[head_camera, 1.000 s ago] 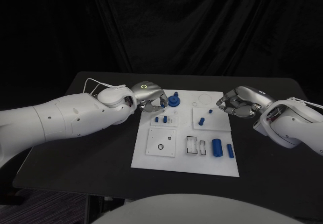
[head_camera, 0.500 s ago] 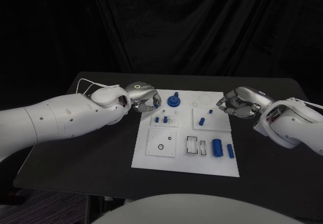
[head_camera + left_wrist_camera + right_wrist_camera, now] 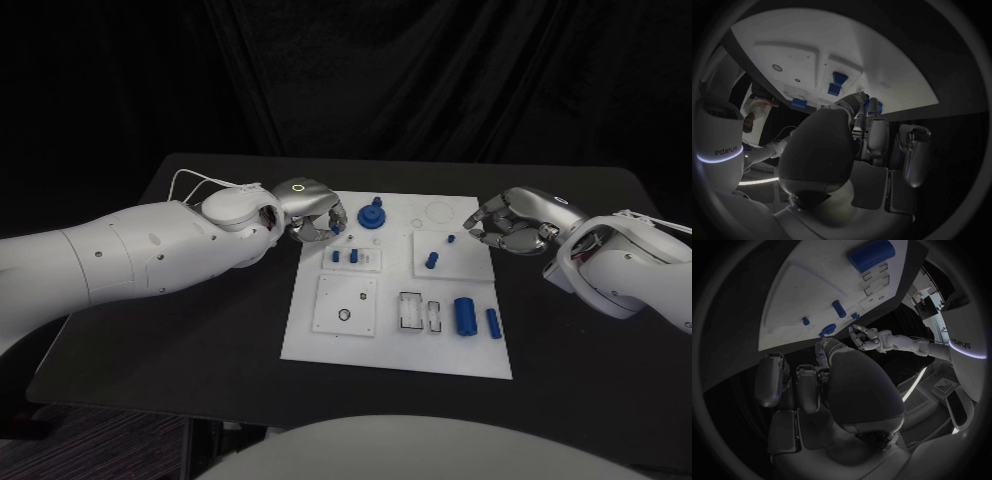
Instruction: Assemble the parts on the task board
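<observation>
My left hand (image 3: 315,212) hovers curled around a small blue part at the task board (image 3: 325,335)'s far left corner; right hand (image 3: 511,222) curled and empty at the far right corner. I align over the nearby blue parts (image 3: 345,257) before descending.

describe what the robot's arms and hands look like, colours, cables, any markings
Both arms have smooth white shells. Each robot hand is silver metal: the left robot hand carries a small lit ring on its back, and a thin white cable loops at each wrist. The right robot hand matches it.
</observation>
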### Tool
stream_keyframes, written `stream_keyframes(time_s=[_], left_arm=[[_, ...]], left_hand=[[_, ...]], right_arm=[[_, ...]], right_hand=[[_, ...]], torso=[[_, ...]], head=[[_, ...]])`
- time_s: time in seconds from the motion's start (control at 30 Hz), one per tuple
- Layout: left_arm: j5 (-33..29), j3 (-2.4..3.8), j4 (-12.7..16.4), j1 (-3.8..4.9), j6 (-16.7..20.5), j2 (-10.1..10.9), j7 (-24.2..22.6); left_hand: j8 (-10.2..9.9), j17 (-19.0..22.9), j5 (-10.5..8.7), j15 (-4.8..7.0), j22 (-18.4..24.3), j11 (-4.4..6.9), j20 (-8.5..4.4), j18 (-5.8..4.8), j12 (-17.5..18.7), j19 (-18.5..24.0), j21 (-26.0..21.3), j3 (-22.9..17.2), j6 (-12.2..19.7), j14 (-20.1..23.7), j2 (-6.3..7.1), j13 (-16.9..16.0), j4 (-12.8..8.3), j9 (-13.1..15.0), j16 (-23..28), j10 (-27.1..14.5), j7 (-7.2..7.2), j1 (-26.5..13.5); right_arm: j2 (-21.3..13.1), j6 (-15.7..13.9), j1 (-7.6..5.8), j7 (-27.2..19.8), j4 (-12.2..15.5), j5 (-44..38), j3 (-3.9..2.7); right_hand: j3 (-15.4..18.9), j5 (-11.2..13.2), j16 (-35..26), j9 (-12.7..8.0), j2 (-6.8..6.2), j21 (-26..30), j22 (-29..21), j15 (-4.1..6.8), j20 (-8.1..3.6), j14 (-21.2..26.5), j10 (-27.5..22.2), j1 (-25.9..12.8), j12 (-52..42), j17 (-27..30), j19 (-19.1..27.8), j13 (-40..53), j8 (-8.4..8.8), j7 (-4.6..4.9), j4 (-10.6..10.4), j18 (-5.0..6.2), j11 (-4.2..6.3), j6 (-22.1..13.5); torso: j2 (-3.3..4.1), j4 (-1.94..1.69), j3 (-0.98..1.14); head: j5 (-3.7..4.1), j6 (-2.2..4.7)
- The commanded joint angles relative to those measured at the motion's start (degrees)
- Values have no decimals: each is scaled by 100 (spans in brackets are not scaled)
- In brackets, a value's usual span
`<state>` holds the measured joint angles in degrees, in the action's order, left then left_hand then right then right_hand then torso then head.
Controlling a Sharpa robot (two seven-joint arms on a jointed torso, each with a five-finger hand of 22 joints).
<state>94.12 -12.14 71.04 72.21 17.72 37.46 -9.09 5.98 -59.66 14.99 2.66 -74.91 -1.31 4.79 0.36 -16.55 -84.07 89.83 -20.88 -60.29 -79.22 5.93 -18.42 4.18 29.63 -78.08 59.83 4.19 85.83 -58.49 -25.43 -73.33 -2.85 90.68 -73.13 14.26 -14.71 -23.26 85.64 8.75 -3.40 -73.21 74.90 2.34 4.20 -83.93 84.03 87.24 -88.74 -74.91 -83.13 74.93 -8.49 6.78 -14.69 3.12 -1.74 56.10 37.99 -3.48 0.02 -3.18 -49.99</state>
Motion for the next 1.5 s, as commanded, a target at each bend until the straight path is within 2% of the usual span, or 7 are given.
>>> stream_keyframes(time_s=[0.03, 0.3, 0.63, 0.9, 1.5], left_arm=[[22, 4, -17, -17, -44, -41, -20], [22, 4, -87, -25, 12, -214, -58], [22, 5, -246, -28, -107, -398, -74], [22, 5, -288, -48, -213, -428, -29], [22, 5, -323, -71, -271, -497, -25]], left_hand=[[11, 4, -26, 4, -1509, -10, -16, -36, 19, -593, 17, 28, -24, 38, -3, 3, 7, 4, 25, 38, 28, -48], [7, 21, -35, -2, -1509, -15, -13, -36, 27, -593, 17, 26, -31, 45, -11, 12, 0, 5, 38, 85, 36, -37], [3, 33, -34, -2, -1509, -14, -10, -36, 28, -593, 17, 25, -30, 49, -13, 14, -10, 5, 45, 110, 37, -24], [-3, 57, -33, -4, -1509, -19, -9, -36, 30, -593, 17, 23, -26, 59, -15, 15, -17, 3, 57, 125, 41, -15], [-11, 79, -36, -9, -1509, -27, -6, -36, 32, -593, 17, 27, -21, 70, -10, 16, -26, 1, 71, 149, 50, -10]], right_arm=[[-13, 35, 16, 102, 10, -6, -5], [-10, 43, 16, 97, 10, -6, -5], [-4, 43, 16, 95, 10, -6, -5], [-9, 47, 16, 97, 13, -6, -5], [10, 50, 17, 88, 4, 25, -5]], right_hand=[[-34, -40, -31, -3, -26, 24, 912, -27, -10, -473, 410, 12, 17, -1024, 19, 1302, 20, -2, 7, 82, -24, 21], [-38, -40, -42, -4, -23, 31, 910, -27, -10, -469, 406, 10, 20, -1013, 21, 1297, 21, -2, 7, 83, -24, 20], [-42, -41, -52, -3, -20, 48, 905, -28, -10, -466, 399, 9, 25, -1003, 28, 1290, 21, -3, 7, 87, -24, 23], [-42, -41, -52, -3, -20, 48, 905, -28, -10, -466, 399, 9, 25, -1003, 28, 1290, 21, -3, 7, 87, -24, 23], [-48, -41, -74, -4, -18, 69, 899, -27, -10, -459, 344, 7, 67, -981, 36, 1230, 21, -3, 9, 91, -24, 23]], torso=[[-2, 8, 6], [-1, 7, 10], [0, -3, 9], [-1, 11, 10], [-7, 11, 12]], head=[[0, -1], [-27, -1], [0, -1], [-23, -1], [14, -1]])
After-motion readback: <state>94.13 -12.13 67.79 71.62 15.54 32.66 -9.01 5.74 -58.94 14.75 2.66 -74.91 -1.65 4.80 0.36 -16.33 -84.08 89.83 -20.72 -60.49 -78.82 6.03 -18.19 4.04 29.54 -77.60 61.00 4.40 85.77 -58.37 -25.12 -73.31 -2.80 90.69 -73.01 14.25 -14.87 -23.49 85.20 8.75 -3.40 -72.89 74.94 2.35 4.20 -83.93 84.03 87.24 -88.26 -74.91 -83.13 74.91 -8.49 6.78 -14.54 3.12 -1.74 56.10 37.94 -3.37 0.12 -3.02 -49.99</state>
